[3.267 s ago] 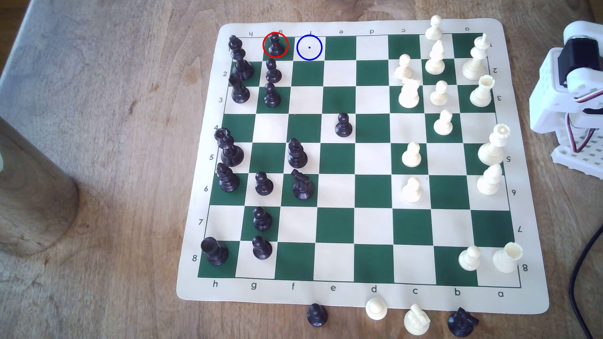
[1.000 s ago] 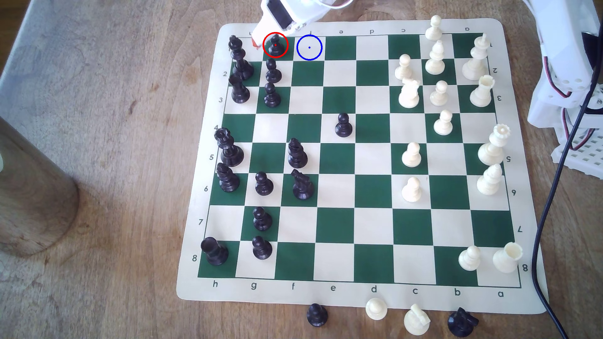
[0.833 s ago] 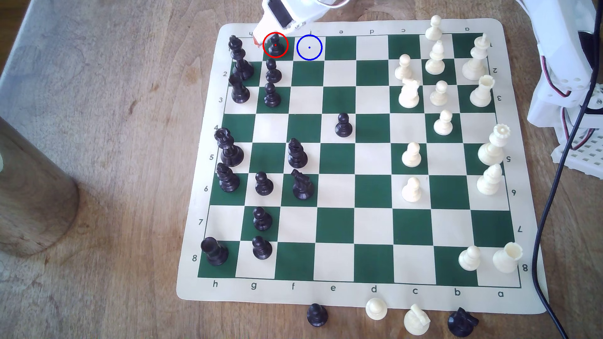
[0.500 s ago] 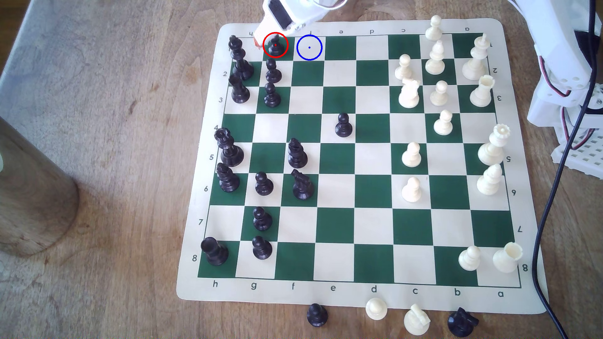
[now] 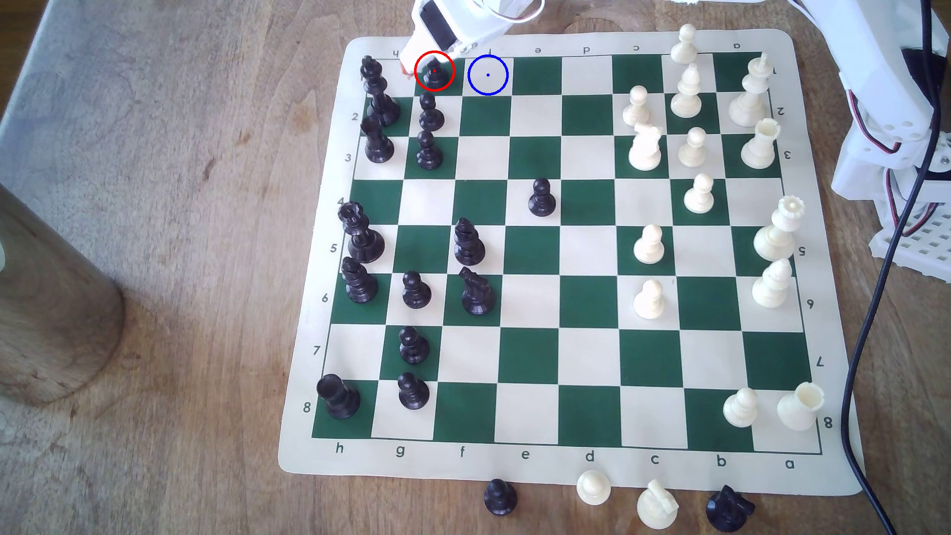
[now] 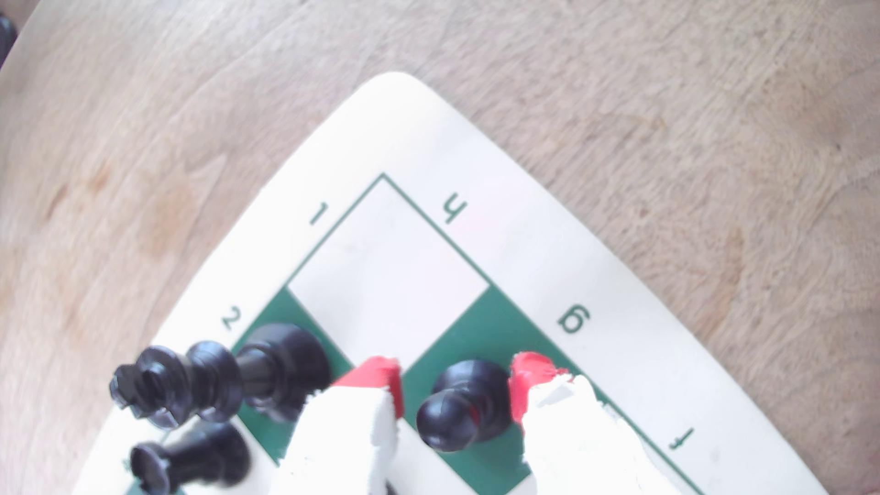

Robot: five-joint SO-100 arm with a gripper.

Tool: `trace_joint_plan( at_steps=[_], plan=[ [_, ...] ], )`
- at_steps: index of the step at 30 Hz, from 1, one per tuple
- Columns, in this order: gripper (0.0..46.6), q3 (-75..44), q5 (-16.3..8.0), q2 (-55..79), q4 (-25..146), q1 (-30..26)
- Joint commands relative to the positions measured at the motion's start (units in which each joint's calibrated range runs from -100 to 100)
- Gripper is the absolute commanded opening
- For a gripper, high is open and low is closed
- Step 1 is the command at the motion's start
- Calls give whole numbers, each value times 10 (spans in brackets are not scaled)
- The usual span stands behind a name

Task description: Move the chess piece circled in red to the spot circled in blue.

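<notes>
A wooden table [image 5: 180,206] carries a green and cream chess mat [image 5: 566,473], and a brown cylinder [image 5: 46,308] stands at 9 o'clock of it. On the squares I count fourteen black pieces and fourteen cream ones; four more lie off the mat's near edge. The red-ringed black pawn [image 5: 435,75] stands on its green square at 11 o'clock, and the blue-ringed cream square [image 5: 488,85] is just at its 3 o'clock. The gripper [image 6: 455,388] is narrowly open around this pawn, with red fingertips [image 6: 376,378] on both sides; contact I cannot tell.
</notes>
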Motion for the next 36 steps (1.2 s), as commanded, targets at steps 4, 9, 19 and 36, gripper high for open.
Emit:
trace_joint_plan(
  at_steps=[4, 9, 19, 36],
  plan=[
    [2, -53, 5, -17, -7, -7],
    [2, -53, 6, -17, -2, -11],
    [2, -49, 6, -59, -16, -7],
    [2, 151, 13, -200, -60, 10]
  ],
)
